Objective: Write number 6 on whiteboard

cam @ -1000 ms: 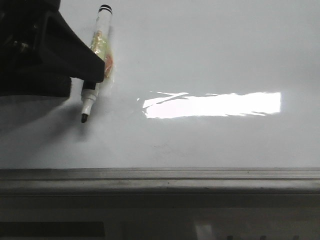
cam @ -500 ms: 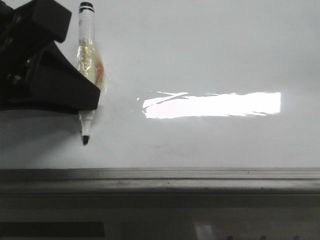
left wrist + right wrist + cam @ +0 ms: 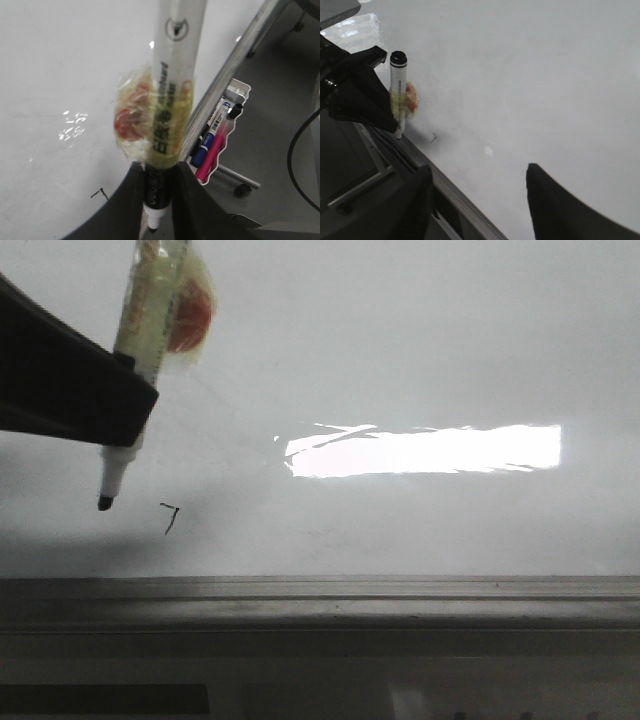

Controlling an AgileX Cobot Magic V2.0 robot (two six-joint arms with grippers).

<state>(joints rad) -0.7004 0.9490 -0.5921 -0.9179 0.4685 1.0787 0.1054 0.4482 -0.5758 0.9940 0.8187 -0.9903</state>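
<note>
The whiteboard [image 3: 420,360] fills most of the front view, glossy white with a bright rectangular glare [image 3: 425,450] near its middle and a grey metal frame edge [image 3: 320,590] along the near side. No finished number 6 shows on it; the only ink is a tiny black tick mark [image 3: 170,517] shaped like a 7, low on the board's left part.

Just left of that tick hangs the black tip of a marker [image 3: 135,370], which appears lifted slightly off the surface. The marker is tilted, its white barrel wrapped in crinkled clear tape [image 3: 145,122] with yellow and red patches.

The left pincer [image 3: 156,200] is pinching the marker low on its barrel, near the tip.

The right pincer [image 3: 477,200] has its fingers spread wide, apart over the board's near edge, holding nothing.

Beyond the frame, a small tray [image 3: 220,135] holds spare markers.
</note>
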